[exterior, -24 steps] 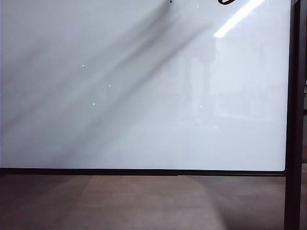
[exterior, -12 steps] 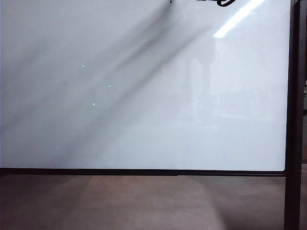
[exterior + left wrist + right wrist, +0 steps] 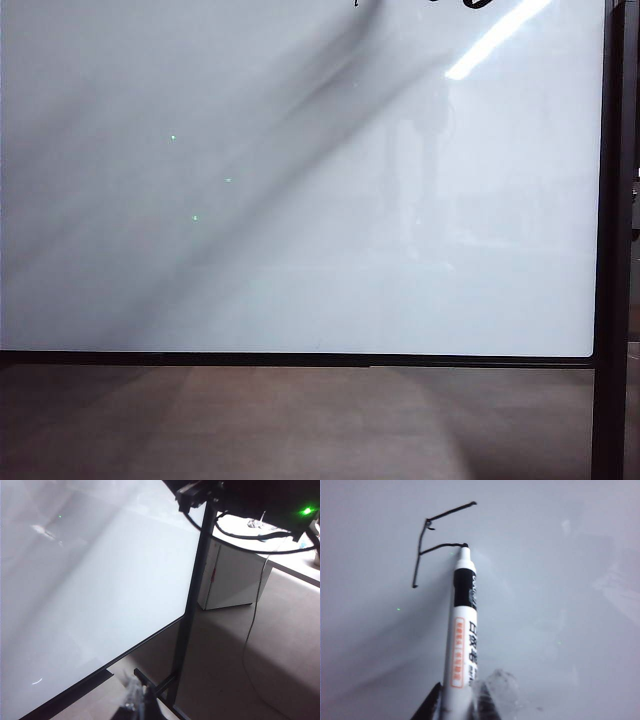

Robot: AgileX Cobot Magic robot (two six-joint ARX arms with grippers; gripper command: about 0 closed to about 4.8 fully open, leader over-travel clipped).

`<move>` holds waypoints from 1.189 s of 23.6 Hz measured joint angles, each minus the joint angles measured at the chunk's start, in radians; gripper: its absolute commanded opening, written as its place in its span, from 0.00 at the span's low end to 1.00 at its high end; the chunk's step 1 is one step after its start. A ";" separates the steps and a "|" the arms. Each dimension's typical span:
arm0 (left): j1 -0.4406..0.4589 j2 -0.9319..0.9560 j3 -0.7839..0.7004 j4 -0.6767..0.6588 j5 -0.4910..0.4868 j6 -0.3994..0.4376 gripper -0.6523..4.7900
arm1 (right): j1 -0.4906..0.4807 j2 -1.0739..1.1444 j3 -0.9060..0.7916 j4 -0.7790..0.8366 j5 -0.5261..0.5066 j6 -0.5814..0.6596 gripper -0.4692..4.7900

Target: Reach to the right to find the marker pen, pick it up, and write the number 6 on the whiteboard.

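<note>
The right gripper's (image 3: 454, 707) fingers (image 3: 431, 705) are closed on the lower barrel of the marker (image 3: 461, 630), one dark finger showing beside the barrel and a clear, glassy pad on its other side; the pen stands out from them with its tip touching the whiteboard (image 3: 560, 605). The marker is white with a black band below the nib, and it carries an orange label with small white characters and a column of black characters next to it, too blurred to read. The tip sits at the end of a short stroke of the number 6 (image 3: 432, 540), which so far is an unfinished figure: one long stroke, with two shorter strokes branching from it to the same side, all in thin black ink. A few faint green dots (image 3: 398, 609) lie on the board nearby. In the exterior view the whiteboard (image 3: 300, 250) fills most of the picture, with its black frame (image 3: 608, 200) at the right and along the bottom, a bright light strip (image 3: 495, 38) reflected at the top right, and only a speck of black ink (image 3: 478, 3) and small dark bits of an arm showing at the top edge; no more of either arm shows there, only soft diagonal shadows across the board. The left gripper (image 3: 136, 702) is held away from the board's lower corner and the stand's black post (image 3: 192, 600); only a dark and a clear tip of it show at the picture's edge, so I cannot tell how far it is open. Beyond the post stand a white cabinet (image 3: 232, 575) and a black cable (image 3: 255, 615) trailing to the floor (image 3: 260, 670).
</note>
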 measured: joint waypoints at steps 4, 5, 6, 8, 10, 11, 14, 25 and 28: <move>0.000 0.000 0.000 0.000 0.000 0.000 0.11 | 0.000 -0.007 0.000 -0.014 0.015 0.000 0.12; 0.000 0.000 0.000 0.000 0.000 0.000 0.11 | 0.000 -0.007 0.000 -0.016 0.015 0.000 0.12; 0.000 0.000 0.000 0.000 0.000 0.000 0.11 | 0.000 -0.008 0.000 -0.019 0.015 0.000 0.12; 0.000 0.000 0.000 0.000 0.000 0.000 0.11 | 0.000 -0.008 0.000 -0.036 0.016 0.006 0.12; 0.000 0.000 0.000 0.000 0.000 0.000 0.11 | 0.000 -0.008 0.001 -0.062 0.016 0.022 0.12; 0.000 0.000 0.000 0.000 0.000 0.000 0.11 | 0.000 -0.008 0.001 -0.077 0.016 0.026 0.12; 0.000 0.000 0.000 0.000 0.000 0.000 0.11 | 0.000 -0.008 0.001 -0.114 0.016 0.030 0.12; 0.000 0.000 0.000 0.000 0.000 0.000 0.11 | 0.002 -0.011 0.000 -0.160 0.016 0.048 0.12; 0.000 0.000 0.000 0.000 0.000 0.000 0.11 | 0.004 -0.038 0.000 -0.185 0.014 0.049 0.12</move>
